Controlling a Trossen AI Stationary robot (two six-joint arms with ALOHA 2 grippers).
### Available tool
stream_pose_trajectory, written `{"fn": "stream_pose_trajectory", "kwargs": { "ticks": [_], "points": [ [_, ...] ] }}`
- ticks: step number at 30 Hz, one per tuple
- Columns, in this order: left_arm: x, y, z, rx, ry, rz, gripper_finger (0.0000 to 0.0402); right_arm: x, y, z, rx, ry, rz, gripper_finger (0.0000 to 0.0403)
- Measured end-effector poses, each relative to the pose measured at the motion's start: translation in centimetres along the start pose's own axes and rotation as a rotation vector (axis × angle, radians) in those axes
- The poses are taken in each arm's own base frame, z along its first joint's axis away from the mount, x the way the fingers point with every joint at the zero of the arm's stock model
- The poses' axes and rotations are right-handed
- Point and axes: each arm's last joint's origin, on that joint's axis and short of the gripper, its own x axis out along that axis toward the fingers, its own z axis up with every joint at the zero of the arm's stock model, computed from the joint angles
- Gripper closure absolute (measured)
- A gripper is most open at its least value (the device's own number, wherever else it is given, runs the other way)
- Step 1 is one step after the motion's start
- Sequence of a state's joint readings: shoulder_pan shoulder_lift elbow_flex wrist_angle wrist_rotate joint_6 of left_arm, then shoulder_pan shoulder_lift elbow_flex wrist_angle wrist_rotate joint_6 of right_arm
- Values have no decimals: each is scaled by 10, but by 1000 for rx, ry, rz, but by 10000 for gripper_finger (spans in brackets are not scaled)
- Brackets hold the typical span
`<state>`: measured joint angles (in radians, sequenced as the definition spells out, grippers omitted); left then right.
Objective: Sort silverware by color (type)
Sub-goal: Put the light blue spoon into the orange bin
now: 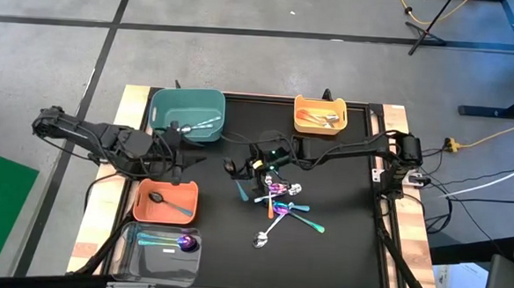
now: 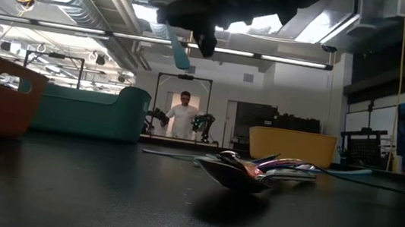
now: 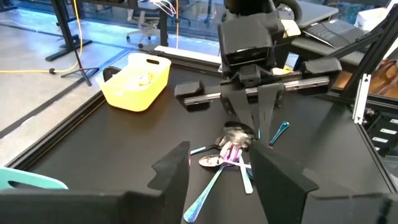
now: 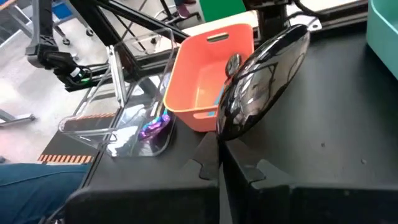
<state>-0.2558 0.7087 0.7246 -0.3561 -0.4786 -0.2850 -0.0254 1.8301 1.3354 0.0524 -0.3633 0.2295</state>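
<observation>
My right gripper (image 1: 245, 172) is shut on a spoon with a teal-blue handle (image 1: 241, 193), lifted above the black mat left of the pile; it also shows in the low view (image 2: 179, 53). A pile of loose spoons (image 1: 285, 203) in silver, purple-rainbow, teal and copper lies on the mat at the middle. My left gripper (image 3: 224, 180) (image 1: 193, 158) is open and empty, between the teal bin and the orange bin, pointing toward the pile. My right gripper pinches the spoon between its two shut fingers (image 4: 211, 165). The shiny dark-looking bowl (image 4: 261, 74) sticks out past the fingertips. The fingers themselves hide the exact place of contact. The spoon is lifted clear of the mat, and its teal part hangs below the gripper.
A teal bin (image 1: 166, 104) with silver spoons stands far left, and a yellow bin (image 1: 321, 103) with copper spoons far right. An orange bin (image 1: 143, 210) with a black spoon and a clear bin (image 1: 145, 262) with teal and purple spoons stand near left. A person stands far behind (image 2: 183, 115).
</observation>
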Motion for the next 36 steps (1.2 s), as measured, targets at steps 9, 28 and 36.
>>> {"fn": "stream_pose_trajectory", "kwargs": {
  "ticks": [9,28,36],
  "points": [
    [-18,10,7,14,-77,3,240,6,18,15,-42,-60,30,403],
    [-69,41,14,-2,-276,98,240,111,25,57,-179,-144,176,403],
    [-81,47,13,-21,-319,106,240,140,12,44,-242,-191,160,403]
  ]
}}
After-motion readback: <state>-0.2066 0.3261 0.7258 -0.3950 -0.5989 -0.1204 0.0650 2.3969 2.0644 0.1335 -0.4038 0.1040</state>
